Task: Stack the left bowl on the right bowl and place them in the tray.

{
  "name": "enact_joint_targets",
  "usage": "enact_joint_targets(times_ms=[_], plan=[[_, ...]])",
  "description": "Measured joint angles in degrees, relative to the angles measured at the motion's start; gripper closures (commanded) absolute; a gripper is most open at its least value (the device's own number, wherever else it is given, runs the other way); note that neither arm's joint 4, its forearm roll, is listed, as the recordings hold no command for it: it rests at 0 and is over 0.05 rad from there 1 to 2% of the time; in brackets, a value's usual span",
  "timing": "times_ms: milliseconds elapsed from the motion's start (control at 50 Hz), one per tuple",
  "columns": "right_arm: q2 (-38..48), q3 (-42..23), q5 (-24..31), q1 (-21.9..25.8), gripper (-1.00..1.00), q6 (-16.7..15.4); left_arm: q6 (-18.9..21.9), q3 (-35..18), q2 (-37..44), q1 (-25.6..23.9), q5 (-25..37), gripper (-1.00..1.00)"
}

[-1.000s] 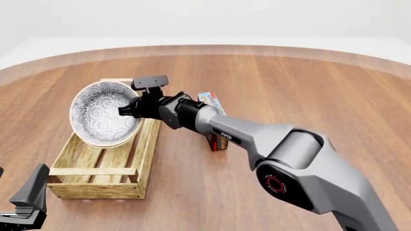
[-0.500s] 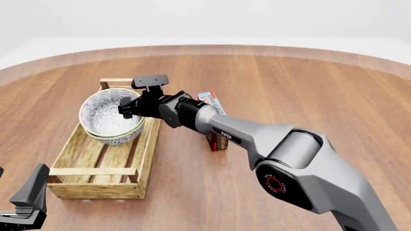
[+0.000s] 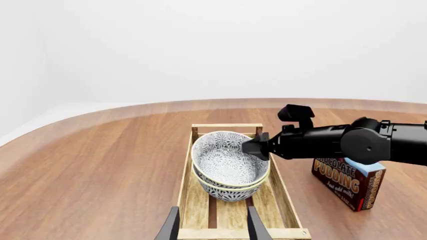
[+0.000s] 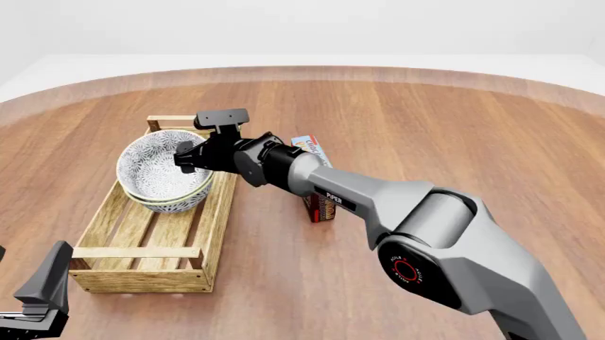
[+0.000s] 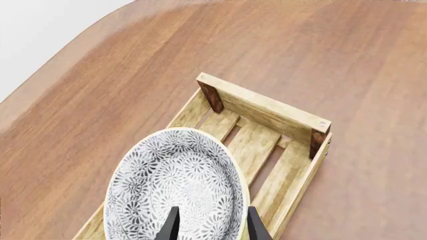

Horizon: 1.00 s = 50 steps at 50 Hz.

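the bowls [image 4: 163,172] sit nested, one inside the other, in the far half of the tray [image 4: 142,263], openings tipped a little toward the right arm. the tray lies on a brown wood-grain table [image 4: 426,134] with a curved far edge, pale plain walls behind. a pudding box [image 4: 318,204] stands on the table just right of the tray. a second ago the stack hung steeply tilted above the slats; now it rests low in the tray. the tray's long axis runs from the near edge away toward the far side, angled slightly rightward. the right gripper [image 4: 185,156] is at the stack's right rim, fingers apart and off the bowl. the left gripper [image 3: 210,226] waits near the tray's near end, fingers apart.
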Motion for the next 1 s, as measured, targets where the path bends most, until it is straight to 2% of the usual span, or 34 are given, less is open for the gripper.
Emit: enact_joint_targets(times_ms=[540,1000], plan=[[-8.5,1.3,5.3,-2.6,-1.0,-3.6,0.0,0.0,0.0,0.0,0.0,-1.0],[-20.1,8.9,4.5,-4.0,-1.0,-6.8,0.0,0.0,0.0,0.0,0.0,-1.0]])
